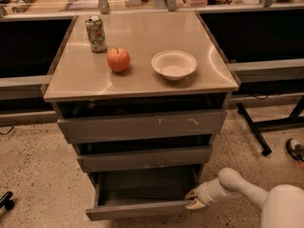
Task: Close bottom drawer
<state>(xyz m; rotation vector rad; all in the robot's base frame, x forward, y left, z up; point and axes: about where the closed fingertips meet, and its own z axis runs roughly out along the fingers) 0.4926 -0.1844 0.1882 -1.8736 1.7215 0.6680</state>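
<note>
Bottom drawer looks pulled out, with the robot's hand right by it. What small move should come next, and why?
Probably a short push straight inward: the bottom drawer stands pulled out, and the gripper sits at its front panel's right end, fingers open.

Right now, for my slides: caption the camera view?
Open dull grey bottom drawer, the white gripper at its right front corner.

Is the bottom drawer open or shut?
Open: the bottom drawer sticks out, dark inside showing. The end effector sits at its right front corner.
</note>
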